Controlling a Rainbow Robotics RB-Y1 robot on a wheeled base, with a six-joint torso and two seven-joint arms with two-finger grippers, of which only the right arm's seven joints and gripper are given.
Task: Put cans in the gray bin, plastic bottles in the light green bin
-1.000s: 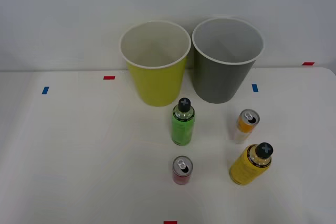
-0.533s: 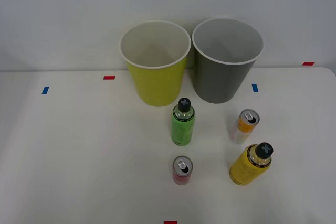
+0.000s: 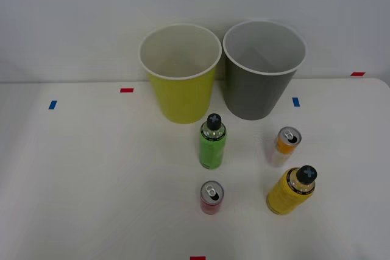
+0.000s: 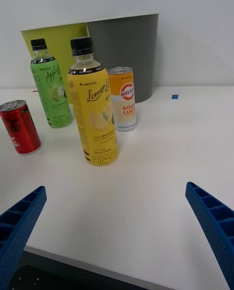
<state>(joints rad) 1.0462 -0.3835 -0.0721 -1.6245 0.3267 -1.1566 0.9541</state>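
We are approaching with the tool (image 4: 117, 241) spread wide and holding nothing. The yellow bottle (image 4: 93, 105) is standing upright on the tabletop (image 3: 91, 181), nearest on the right. We are centring both fingers around its body, avoiding the orange can (image 4: 122, 98) just behind.

yellow bottle (image 4: 93, 119): "lemon"; green bottle (image 4: 50, 91): "apple".
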